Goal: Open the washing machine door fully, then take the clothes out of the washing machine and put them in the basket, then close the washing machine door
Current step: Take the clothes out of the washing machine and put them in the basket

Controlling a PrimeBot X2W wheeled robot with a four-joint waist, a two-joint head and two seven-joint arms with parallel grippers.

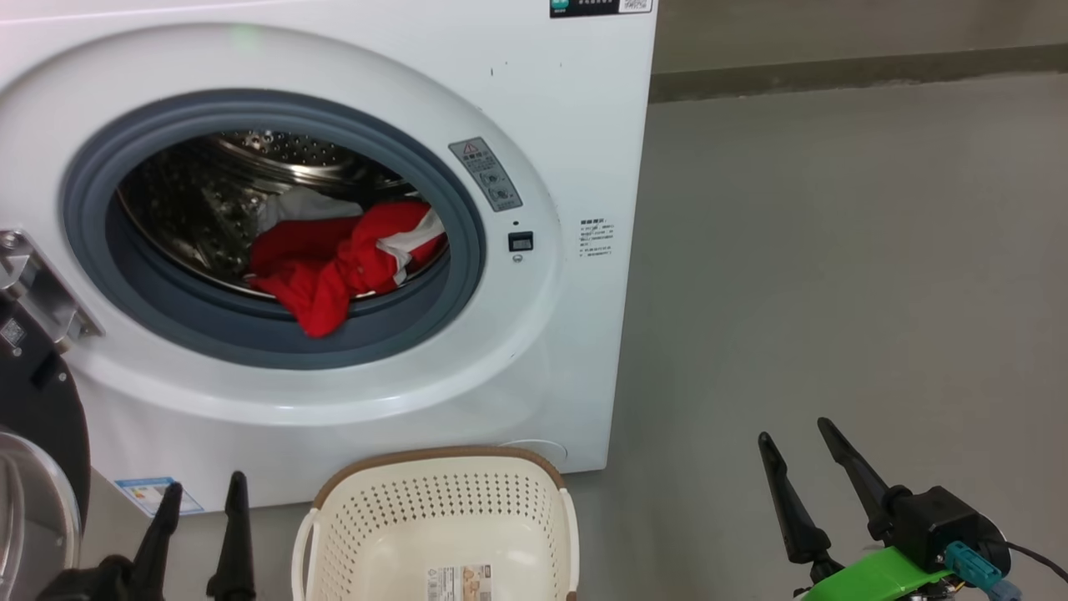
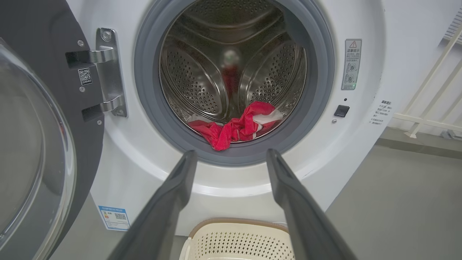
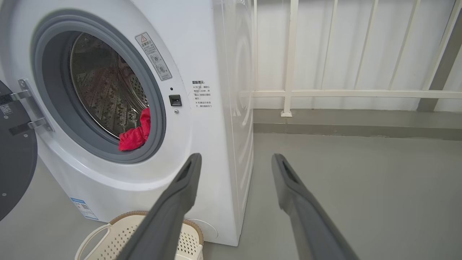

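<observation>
The washing machine door [image 1: 42, 417] is swung open at the left of the washing machine [image 1: 551, 125]. The clothes [image 1: 342, 259] sit as a red heap w/ white trim at the front of its drum [image 1: 250, 159], one fold drooping over the grey rubber ring [image 1: 250, 334]. Prob. light, soft and limp, so they'll sag, trail, maybe snag on that ring; best hold looks like the bunched fold at the lip, pinched deep. The left gripper [image 1: 205, 484] and right gripper [image 1: 794, 431] hang low in front of the machine, fingers [image 2: 173, 202] apart w/ nothing held, and the basket [image 1: 442, 501] is right below the opening.

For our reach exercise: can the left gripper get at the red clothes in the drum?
Probably yes: the washing machine door hangs open aside, and the open left gripper points straight at the clothes, nothing between.
</observation>
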